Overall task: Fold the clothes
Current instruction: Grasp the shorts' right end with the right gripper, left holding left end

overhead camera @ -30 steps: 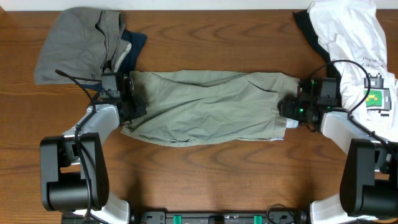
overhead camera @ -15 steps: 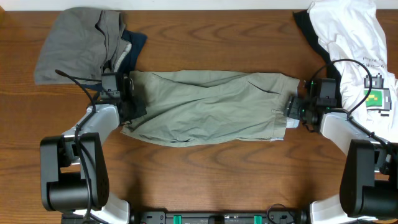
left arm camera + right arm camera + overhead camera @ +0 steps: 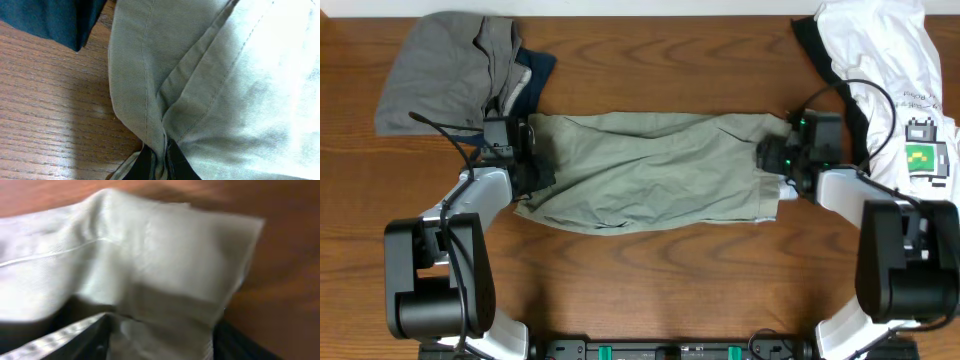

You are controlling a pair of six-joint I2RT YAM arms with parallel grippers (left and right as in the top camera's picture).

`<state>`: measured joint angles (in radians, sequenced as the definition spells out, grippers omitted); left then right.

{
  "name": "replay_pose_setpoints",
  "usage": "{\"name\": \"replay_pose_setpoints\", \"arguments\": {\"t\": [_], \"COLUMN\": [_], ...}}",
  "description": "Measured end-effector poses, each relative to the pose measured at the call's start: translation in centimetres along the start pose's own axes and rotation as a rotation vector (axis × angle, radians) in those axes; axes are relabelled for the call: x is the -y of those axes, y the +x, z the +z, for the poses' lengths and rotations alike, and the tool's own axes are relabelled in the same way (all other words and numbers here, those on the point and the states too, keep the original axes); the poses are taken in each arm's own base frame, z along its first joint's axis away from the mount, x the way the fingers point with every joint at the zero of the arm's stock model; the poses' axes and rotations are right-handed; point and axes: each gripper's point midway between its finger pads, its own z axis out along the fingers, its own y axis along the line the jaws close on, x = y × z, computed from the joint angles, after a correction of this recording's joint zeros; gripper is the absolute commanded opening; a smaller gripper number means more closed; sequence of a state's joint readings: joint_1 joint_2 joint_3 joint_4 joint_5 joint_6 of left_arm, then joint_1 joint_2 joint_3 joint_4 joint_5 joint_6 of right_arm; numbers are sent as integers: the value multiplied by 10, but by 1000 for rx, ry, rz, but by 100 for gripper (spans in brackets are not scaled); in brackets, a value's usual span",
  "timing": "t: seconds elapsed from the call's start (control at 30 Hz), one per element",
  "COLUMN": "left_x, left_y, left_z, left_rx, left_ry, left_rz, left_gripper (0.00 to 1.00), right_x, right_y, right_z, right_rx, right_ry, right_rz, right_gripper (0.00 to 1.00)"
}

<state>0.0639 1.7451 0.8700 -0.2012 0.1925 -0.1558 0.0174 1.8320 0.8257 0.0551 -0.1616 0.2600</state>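
Note:
The khaki-olive shorts (image 3: 650,170) lie spread lengthwise across the middle of the table. My left gripper (image 3: 525,165) is at their left end, shut on a pinched fold of the shorts (image 3: 225,75); its fingers (image 3: 161,160) squeeze the cloth together. My right gripper (image 3: 768,158) is over the upper right corner of the shorts. In the right wrist view its fingers (image 3: 160,340) stand wide apart with the edge of the shorts (image 3: 150,255) lying between them, not clamped.
A grey garment (image 3: 440,70) and a navy piece (image 3: 535,75) lie at the back left; the navy piece (image 3: 50,20) is close to my left gripper. A white tee (image 3: 890,70) with a green print (image 3: 923,158) lies over a black piece (image 3: 820,50) at the back right.
My right gripper drew back to the right off the shorts' edge, then moved left and slightly back onto their upper right corner. The left arm and the shorts stayed still.

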Motion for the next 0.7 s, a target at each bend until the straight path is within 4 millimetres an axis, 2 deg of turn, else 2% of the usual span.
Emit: {"name": "replay_pose_setpoints", "arguments": {"t": [0.03, 0.13, 0.23, 0.3, 0.43, 0.63, 0.7], "left_x": [0, 0, 0, 0, 0, 2, 4], "left_y": [0, 0, 0, 0, 1, 4, 9], "left_z": [0, 0, 0, 0, 0, -1, -3], "left_rx": [0, -1, -1, -2, -4, -23, -41], "left_ry": [0, 0, 0, 0, -1, 8, 18], "left_rz": [0, 0, 0, 0, -1, -2, -2], "left_gripper": [6, 6, 6, 6, 6, 6, 6], "right_x": [-3, -7, -10, -10, -5, 19, 24], "right_y": [0, 3, 4, 5, 15, 36, 32], "right_z": [2, 4, 3, 1, -10, -41, -52], "right_rx": [1, -14, -22, -36, -108, -269, -294], "right_ry": [-8, -31, -58, -74, -97, -77, -73], "right_rz": [1, 40, 56, 79, 125, 190, 200], "right_gripper": [34, 13, 5, 1, 1, 1, 1]}}
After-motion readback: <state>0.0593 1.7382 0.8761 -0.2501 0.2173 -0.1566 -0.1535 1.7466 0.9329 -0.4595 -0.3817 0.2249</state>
